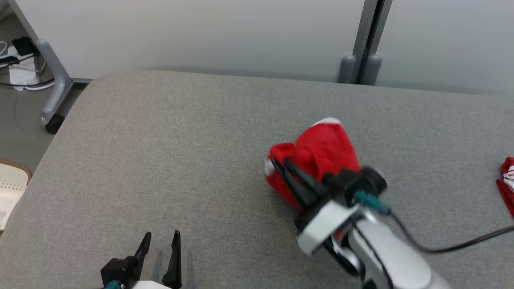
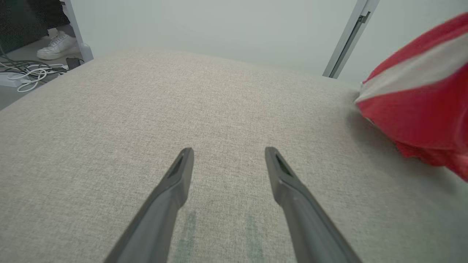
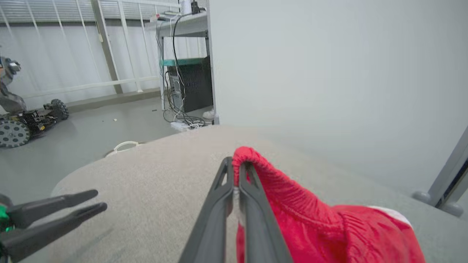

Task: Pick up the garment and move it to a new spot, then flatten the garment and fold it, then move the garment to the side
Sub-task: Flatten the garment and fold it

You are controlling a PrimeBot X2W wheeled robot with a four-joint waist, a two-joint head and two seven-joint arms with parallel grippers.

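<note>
Right arm: pale forearm enters from the lower right of the head view, angled toward frame centre.
Right claw [image 1: 281, 163]: fingers pressed together, clamped on a raised ridge of the garment [image 1: 325, 148].
Garment: red with white trim, bunched, right of centre held up over the grey tabletop [image 1: 180, 140].
Left claw [image 1: 162, 235]: lower left, fingers spread apart, empty, over bare tabletop, well apart from the garment.
</note>
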